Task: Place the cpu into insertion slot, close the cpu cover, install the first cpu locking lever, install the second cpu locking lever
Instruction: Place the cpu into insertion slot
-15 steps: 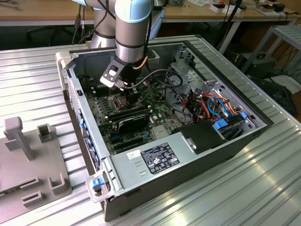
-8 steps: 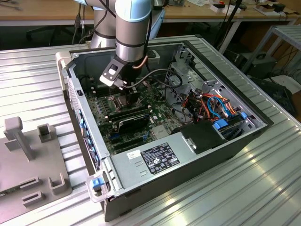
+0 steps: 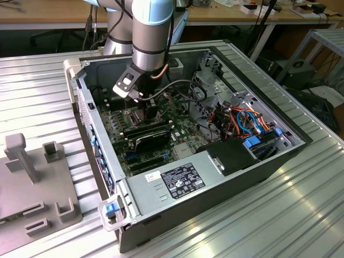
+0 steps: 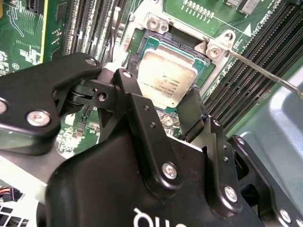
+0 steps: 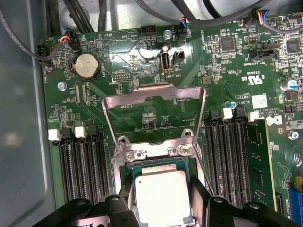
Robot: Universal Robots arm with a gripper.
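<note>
The gripper's (image 4: pixel 161 97) jaws are closed in on two opposite edges of the cpu (image 4: pixel 165 78), pinching it. The chip sits over the insertion slot (image 4: pixel 182 46), slightly tilted in the second wrist view. Its top is a pale silvery-beige square with rounded corners and a few lines of faint dark print, too small to read.

The first wrist view adds the cpu cover (image 5: pixel 156 93), a silvery frame with a square window. It is swung open on the far side of the slot, with green board showing through it. The second wrist view instead shows a thin wire locking lever (image 4: pixel 265 74) angling away from a screw post at the slot's corner.

Long black memory slots (image 5: pixel 80 165) flank the socket on both sides. A coin battery (image 5: pixel 88 65) lies farther off, amid white board lettering.

In the exterior view the arm reaches down into the open computer case (image 3: pixel 242 91). The case rests on a ribbed metal table (image 3: pixel 290 215). A white-printed label sits on the power supply (image 3: pixel 183 180) at the case's near side. A grey fixture plate (image 3: pixel 32 183) lies at the exterior view's left.
</note>
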